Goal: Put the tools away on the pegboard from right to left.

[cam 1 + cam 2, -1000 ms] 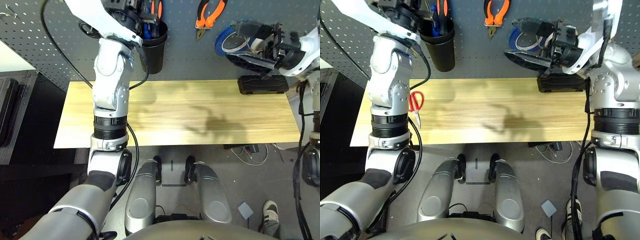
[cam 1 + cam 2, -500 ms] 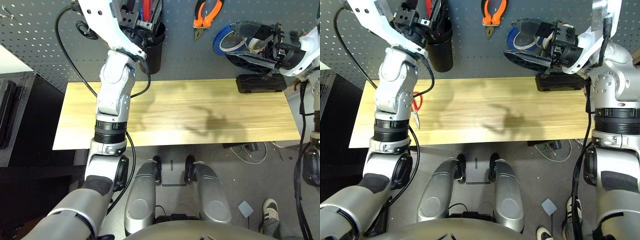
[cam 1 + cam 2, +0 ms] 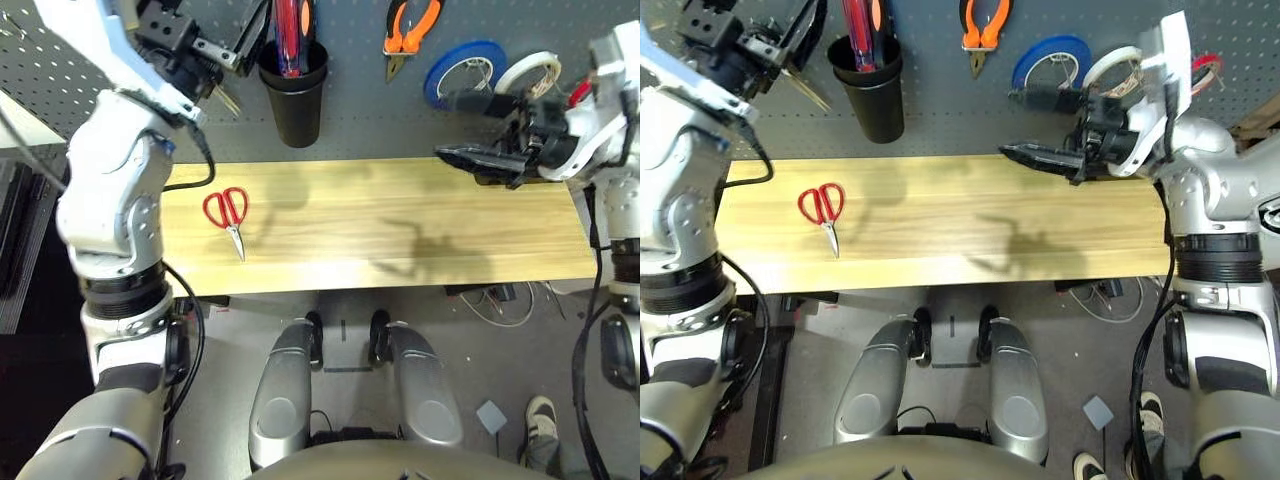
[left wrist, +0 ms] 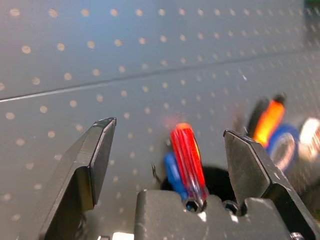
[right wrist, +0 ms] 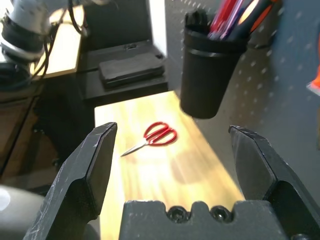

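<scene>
We see our left gripper point(image 4: 167, 150) spread wide, empty, up by the pegboard point(image 3: 360, 100); red-handled screwdriver point(image 4: 187, 162) sits in the black cup point(image 3: 293, 95) just ahead of it. Right gripper point(image 5: 172, 150) also wide, empty; red-handled scissors point(image 3: 229, 213) lie on the table point(image 3: 400, 230) well beyond its fingertips. Pliers point(image 3: 409, 28) hang w/ tape rolls point(image 3: 460, 72) nearby.

We are seeing a matt grey pegboard point(image 3: 100, 110) of perforated sheet. Below it, the tabletop point(image 3: 400, 230) is showing pale, smooth wood grain. On that wood, scissors point(image 3: 229, 212) are showing glossy red plastic handles and bare metal blades. The cup point(image 3: 294, 95) on the pegboard is looking matt black plastic.
</scene>
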Available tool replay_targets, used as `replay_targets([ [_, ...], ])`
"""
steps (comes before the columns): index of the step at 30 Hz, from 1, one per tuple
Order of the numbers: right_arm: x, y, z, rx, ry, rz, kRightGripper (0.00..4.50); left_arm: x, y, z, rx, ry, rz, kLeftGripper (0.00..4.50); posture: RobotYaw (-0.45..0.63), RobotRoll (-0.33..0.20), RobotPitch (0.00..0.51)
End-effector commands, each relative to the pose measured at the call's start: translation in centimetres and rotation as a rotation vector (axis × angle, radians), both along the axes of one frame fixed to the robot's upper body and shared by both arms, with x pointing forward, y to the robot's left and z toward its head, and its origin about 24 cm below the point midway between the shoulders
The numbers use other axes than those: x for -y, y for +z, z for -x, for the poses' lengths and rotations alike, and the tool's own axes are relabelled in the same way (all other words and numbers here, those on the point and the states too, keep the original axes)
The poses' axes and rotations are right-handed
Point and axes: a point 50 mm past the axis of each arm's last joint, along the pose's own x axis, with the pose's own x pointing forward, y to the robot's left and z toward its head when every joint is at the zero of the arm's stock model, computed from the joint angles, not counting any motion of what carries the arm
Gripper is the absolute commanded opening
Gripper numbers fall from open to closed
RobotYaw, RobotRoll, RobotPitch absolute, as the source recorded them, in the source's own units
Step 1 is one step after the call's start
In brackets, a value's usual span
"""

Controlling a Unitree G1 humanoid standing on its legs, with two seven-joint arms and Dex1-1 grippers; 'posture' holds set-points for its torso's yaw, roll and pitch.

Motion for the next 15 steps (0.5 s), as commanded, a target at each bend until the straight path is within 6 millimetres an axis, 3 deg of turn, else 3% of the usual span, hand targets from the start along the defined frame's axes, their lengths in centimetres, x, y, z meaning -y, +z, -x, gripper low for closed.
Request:
replay_targets([
  [1, -0.2, -1.1, -0.3, -0.011, 0.029, 0.057, 4.5, -0.3, -1.2, 1.3, -0.055, -0.02, -0.051, 4.48, 0.12, 0.0, 0.253],
  [8, -2.1, -2.9, -0.7, -0.035, 0.118, 0.111, 4.5, -0.9, -5.6, 3.4, -0.274, -0.025, -0.09, 4.48, 0.16, 0.0, 0.259],
  [15, -3.5, -4.9, -0.4, -0.041, 0.146, 0.146, 4.5, -2.1, -10.8, 3.1, -0.512, 0.046, -0.063, 4.48, 0.12, 0.0, 0.275],
])
